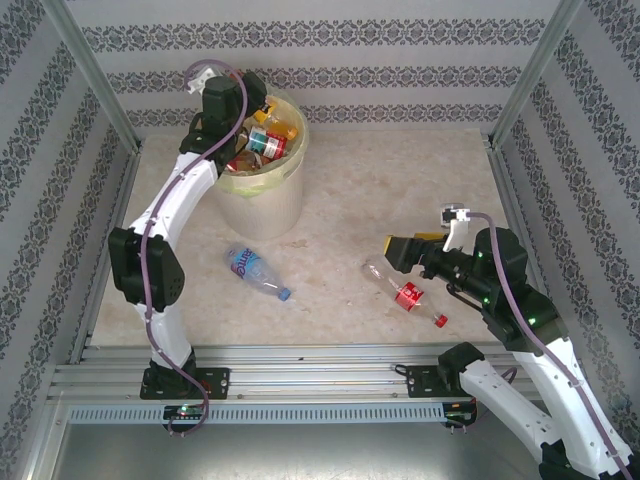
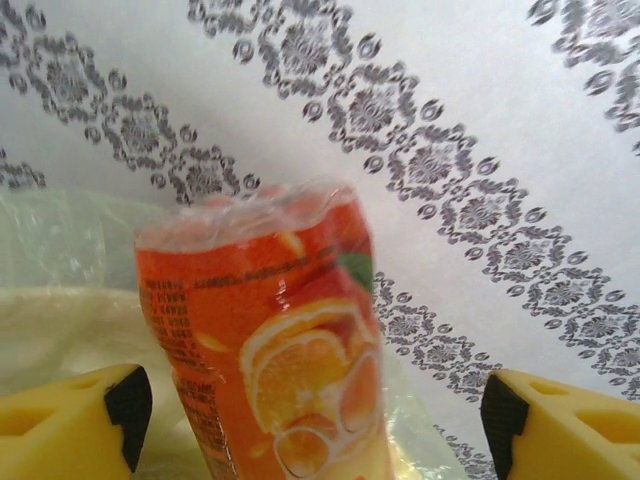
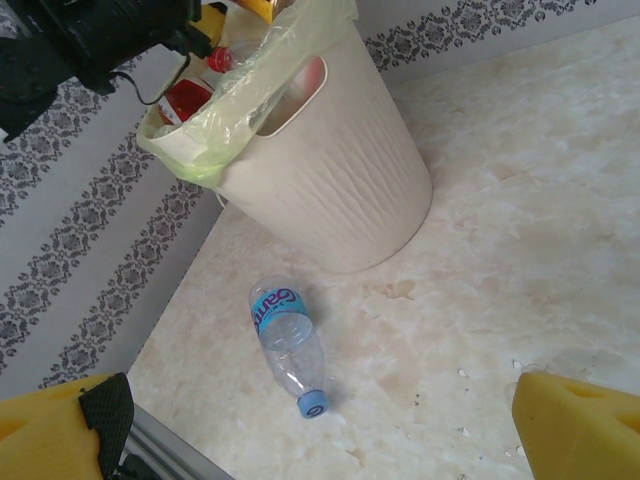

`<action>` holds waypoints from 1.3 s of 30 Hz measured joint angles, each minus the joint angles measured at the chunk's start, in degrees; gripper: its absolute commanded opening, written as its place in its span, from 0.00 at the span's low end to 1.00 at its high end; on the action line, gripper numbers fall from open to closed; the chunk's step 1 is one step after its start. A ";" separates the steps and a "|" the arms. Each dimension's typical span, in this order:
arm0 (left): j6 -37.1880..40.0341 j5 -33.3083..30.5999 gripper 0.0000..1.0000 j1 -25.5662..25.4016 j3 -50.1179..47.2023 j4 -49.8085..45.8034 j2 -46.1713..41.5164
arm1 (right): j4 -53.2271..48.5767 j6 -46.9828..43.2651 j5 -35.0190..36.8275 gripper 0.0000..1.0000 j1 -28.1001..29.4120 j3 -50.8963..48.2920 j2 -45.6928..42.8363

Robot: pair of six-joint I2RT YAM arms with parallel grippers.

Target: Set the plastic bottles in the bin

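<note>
The cream bin (image 1: pixel 268 200) with its pale yellow bag stands at the back left and holds several bottles. My left gripper (image 1: pixel 255 112) hovers over its mouth. In the left wrist view the left gripper (image 2: pixel 315 420) is open, and an orange-labelled bottle (image 2: pixel 265 330) stands between its pads, which sit apart from it. A clear blue-labelled bottle (image 1: pixel 255 272) (image 3: pixel 285 340) lies on the table in front of the bin. A clear red-labelled bottle (image 1: pixel 405 292) lies just below my open right gripper (image 1: pixel 392 254) (image 3: pixel 315 430).
Patterned walls enclose the marble table (image 1: pixel 400 190) on three sides. A metal rail (image 1: pixel 300 365) runs along the near edge. The bin's wall (image 3: pixel 340 180) and my left arm (image 3: pixel 90 40) show in the right wrist view.
</note>
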 measured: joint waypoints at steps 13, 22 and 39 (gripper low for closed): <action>12.74 3.17 1.00 0.00 -1.44 -12.46 -16.44 | -0.13 0.92 -0.02 0.98 0.00 -1.11 -0.55; 14.99 7.21 1.00 0.00 -15.63 -29.18 -33.44 | -0.46 1.07 -1.22 0.98 0.00 -3.76 -1.09; 6.49 10.91 1.00 0.00 -43.50 -47.19 -54.05 | -1.25 1.29 -1.20 0.98 0.50 -6.47 1.51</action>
